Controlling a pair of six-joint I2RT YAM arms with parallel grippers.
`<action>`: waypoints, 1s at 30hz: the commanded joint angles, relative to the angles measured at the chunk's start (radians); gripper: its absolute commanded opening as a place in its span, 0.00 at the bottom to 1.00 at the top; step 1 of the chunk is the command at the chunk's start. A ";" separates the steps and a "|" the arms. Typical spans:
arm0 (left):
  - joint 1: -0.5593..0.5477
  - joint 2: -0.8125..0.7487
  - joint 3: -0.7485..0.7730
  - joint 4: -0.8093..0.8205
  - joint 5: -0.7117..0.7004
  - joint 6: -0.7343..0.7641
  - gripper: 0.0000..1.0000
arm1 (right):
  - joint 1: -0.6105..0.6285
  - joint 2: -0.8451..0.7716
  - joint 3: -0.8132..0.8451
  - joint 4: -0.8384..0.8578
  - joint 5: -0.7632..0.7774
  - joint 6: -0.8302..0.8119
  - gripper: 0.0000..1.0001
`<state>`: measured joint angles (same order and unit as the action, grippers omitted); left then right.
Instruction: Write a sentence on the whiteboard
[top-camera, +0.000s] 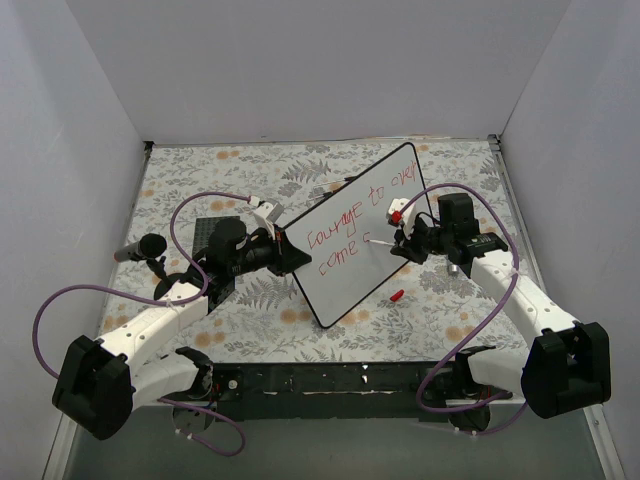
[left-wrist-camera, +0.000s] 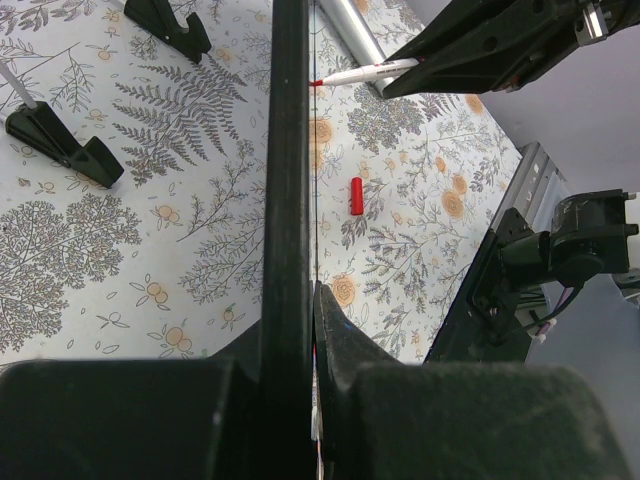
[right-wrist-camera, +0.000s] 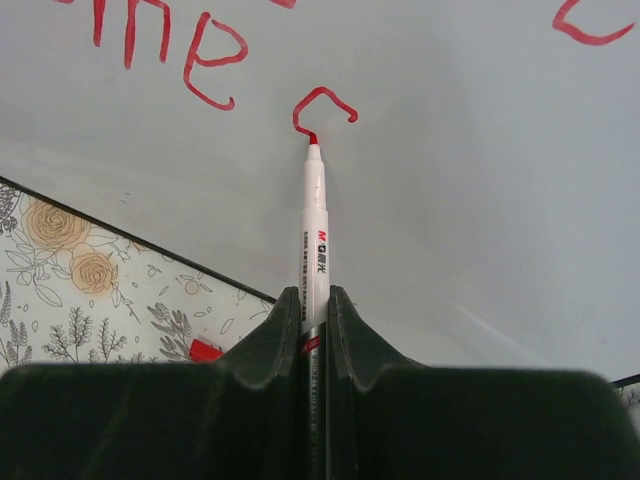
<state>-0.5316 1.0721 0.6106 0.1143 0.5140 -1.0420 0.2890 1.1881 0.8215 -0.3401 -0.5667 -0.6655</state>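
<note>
Right gripper (right-wrist-camera: 315, 300) clenched on marker (right-wrist-camera: 314, 215).
Tip touches whiteboard (right-wrist-camera: 470, 200) just ahead of claw, at the sentence (top-camera: 340, 232) end; left gripper (left-wrist-camera: 300, 305) pinches whiteboard edge.

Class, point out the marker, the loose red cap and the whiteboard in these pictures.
marker (right-wrist-camera: 314, 225): right wrist view, on its white barrel.
red cap (left-wrist-camera: 356, 196): left wrist view, middle of the cap.
whiteboard (top-camera: 342, 292): top external view, bare lower part of its face.

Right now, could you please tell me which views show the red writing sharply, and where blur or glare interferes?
Top external: even light, no glare, the sentence on the whiteboard small but legible. Right wrist: the marker tip and stroke sharp, the right gripper a dark soft mass. Left wrist: whiteboard edge-on, a blurred band; the red cap crisp.
</note>
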 joint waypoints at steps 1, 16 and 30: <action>-0.004 0.003 0.025 -0.036 -0.003 0.066 0.00 | -0.008 -0.019 0.025 0.062 0.057 0.017 0.01; -0.002 0.017 0.029 -0.036 0.004 0.068 0.00 | -0.017 0.002 0.065 0.096 0.019 0.049 0.01; -0.002 0.017 0.029 -0.038 0.004 0.069 0.00 | -0.017 0.008 0.039 0.043 0.022 0.015 0.01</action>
<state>-0.5312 1.0847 0.6170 0.1143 0.5167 -1.0420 0.2729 1.1923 0.8436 -0.2901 -0.5442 -0.6315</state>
